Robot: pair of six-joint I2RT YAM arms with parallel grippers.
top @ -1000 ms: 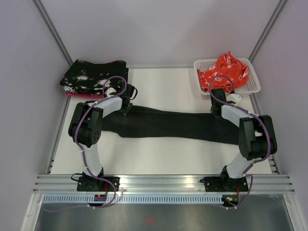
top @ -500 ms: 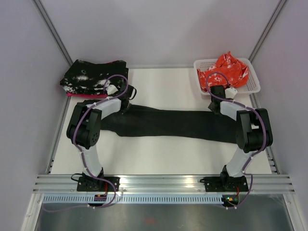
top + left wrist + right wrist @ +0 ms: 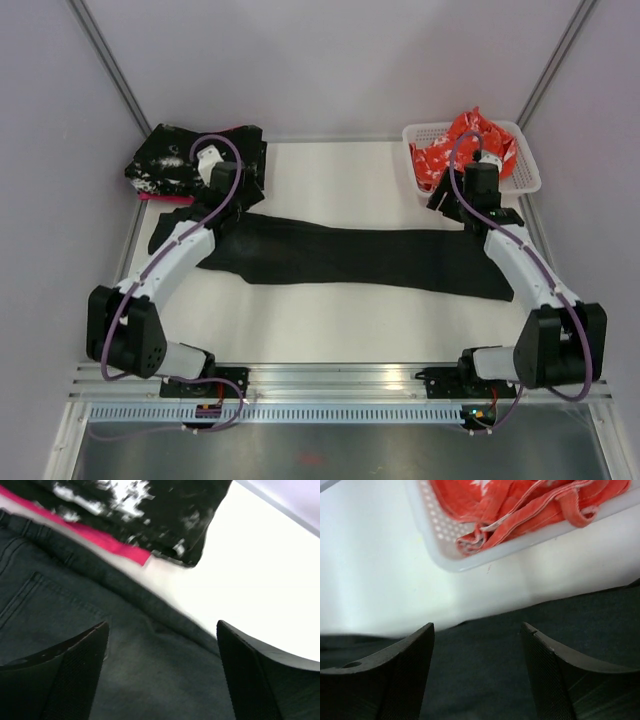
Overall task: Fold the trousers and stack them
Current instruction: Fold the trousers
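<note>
The black trousers [image 3: 350,255] lie flat across the table from left to right, waist end at the left. My left gripper [image 3: 243,192] hovers open above the waist end's far edge, nothing between its fingers. In the left wrist view the waistband and a pocket seam of the trousers [image 3: 60,605] pass under the open left gripper [image 3: 161,625]. My right gripper [image 3: 445,200] stands open over the leg end's far edge. In the right wrist view, dark cloth of the trousers [image 3: 600,615] lies below the empty right gripper [image 3: 477,626].
A folded black cloth speckled with white [image 3: 170,160] lies on a pink cloth [image 3: 105,540] at the back left, just beyond the waistband. A white basket [image 3: 525,180] holding orange-red cloth [image 3: 470,140] stands at the back right, close ahead of the right gripper.
Both grippers have opened, let go of the trousers' far edge and risen above it. The trousers lie flat where they were.
</note>
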